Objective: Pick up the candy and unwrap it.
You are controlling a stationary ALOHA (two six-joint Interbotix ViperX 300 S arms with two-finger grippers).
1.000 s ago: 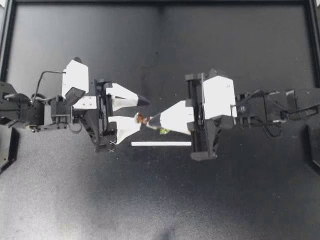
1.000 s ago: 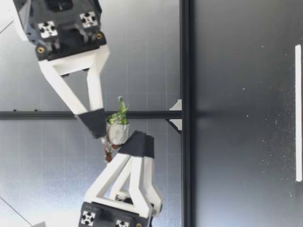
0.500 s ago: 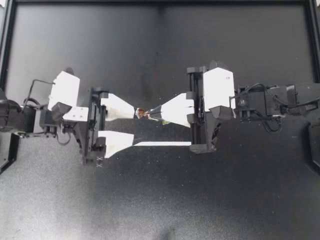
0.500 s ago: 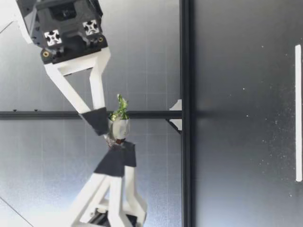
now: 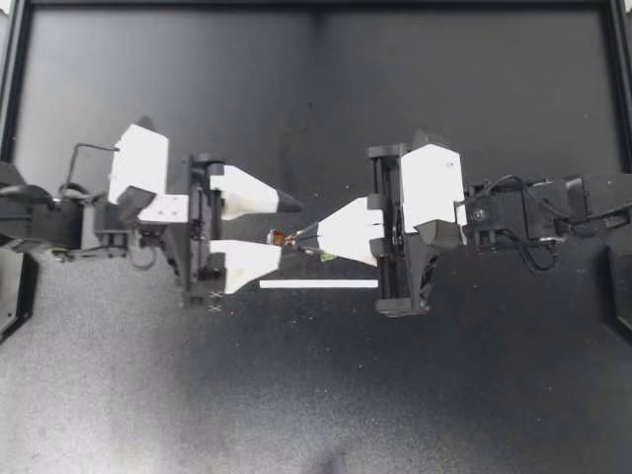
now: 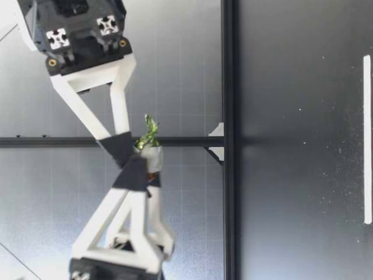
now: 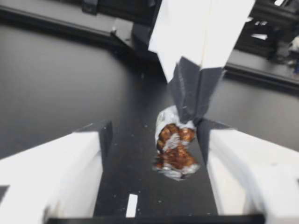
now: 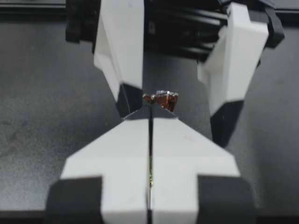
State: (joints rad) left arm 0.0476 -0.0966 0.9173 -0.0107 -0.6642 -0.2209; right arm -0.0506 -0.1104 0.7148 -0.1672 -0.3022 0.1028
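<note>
My right gripper (image 5: 298, 237) is shut on the candy (image 5: 279, 238), a small brown sweet in partly opened silver foil, held in the air above the table. My left gripper (image 5: 288, 228) is open and faces it, with the candy between its fingertips and nearer one finger. In the left wrist view the candy (image 7: 174, 148) hangs from the right gripper's dark tips, between my left gripper's white fingers (image 7: 74, 163). The right wrist view shows the candy (image 8: 161, 99) at the shut tips. In the low view a green wrapper tail (image 6: 150, 132) sticks up from the candy (image 6: 152, 157).
A thin white strip (image 5: 318, 283) lies on the black table (image 5: 316, 395) just in front of both grippers. Black frame rails (image 5: 316, 5) border the table at the back and sides.
Half a second ago my left gripper had drawn back with one fingertip at the candy. It has since come forward and shifted so that the candy sits between its open fingers. The right gripper kept its hold.
</note>
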